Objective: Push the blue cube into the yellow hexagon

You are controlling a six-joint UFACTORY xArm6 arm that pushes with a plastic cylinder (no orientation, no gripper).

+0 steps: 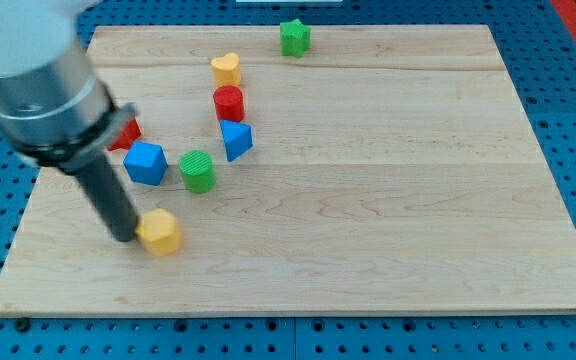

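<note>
The blue cube (146, 163) sits on the wooden board at the view's left. The yellow hexagon (160, 232) lies below it, nearer the view's bottom, with a gap between them. My tip (125, 236) is at the end of the dark rod, touching or almost touching the yellow hexagon's left side, and below and slightly left of the blue cube. The arm's grey body fills the view's upper left.
A green cylinder (198, 171) stands just right of the blue cube. A blue triangular block (235, 139), a red cylinder (229, 103) and a yellow heart (226, 69) run upward. A green star (294, 38) is at the top edge. A red block (126, 133) is partly hidden behind the arm.
</note>
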